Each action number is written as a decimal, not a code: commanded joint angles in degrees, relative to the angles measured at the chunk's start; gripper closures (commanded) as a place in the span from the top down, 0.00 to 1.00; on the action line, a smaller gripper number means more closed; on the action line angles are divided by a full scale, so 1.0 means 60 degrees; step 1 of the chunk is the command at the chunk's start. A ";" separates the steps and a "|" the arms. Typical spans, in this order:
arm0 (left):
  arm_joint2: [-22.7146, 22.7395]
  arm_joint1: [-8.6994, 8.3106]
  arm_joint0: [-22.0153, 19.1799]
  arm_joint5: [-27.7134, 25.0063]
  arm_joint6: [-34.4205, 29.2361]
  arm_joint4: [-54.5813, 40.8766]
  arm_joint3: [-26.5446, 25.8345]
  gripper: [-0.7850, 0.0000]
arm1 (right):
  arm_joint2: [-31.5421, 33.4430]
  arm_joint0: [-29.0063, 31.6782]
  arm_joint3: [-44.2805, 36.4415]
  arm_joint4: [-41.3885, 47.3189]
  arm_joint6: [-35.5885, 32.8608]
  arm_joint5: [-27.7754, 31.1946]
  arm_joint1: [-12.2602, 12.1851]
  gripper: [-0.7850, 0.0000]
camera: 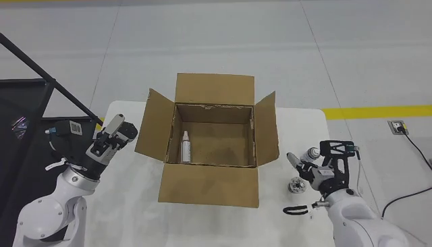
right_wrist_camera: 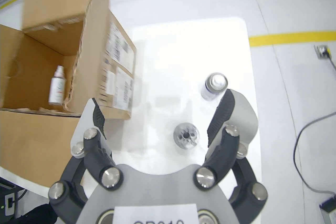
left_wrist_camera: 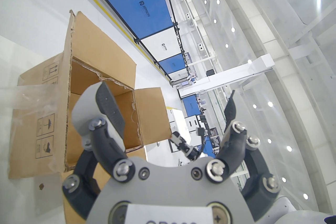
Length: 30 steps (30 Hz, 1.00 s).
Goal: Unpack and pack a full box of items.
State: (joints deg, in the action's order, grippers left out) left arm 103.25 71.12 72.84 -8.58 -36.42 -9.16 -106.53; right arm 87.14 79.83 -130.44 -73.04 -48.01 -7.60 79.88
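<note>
Packing partly done: vial (camera: 311, 154) and metal disc (camera: 295, 185) out on tabletop (camera: 283, 125) at 3 o'clock of box (camera: 209, 179), 1 spray bottle (camera: 185, 146) inside; left pincer (left_wrist_camera: 167, 89) and right pincer (right_wrist_camera: 160, 95) open, empty.

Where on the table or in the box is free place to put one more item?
Free: the box floor beside the white spray bottle; the table beyond the right flap. Crowded: right of the box, where the capped bottle and metal part stand by the right gripper.
</note>
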 commanded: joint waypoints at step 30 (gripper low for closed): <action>0.0609 -0.0123 0.0355 -0.0169 0.0635 -0.0950 0.0299 1.00 | -0.6326 -0.9530 0.7682 0.1486 -0.6309 -0.1564 0.1356 1.00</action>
State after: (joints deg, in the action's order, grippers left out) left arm 106.90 70.39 74.97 -9.59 -32.61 -14.85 -104.74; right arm 49.18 22.66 -84.36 -64.14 -85.83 -16.99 88.01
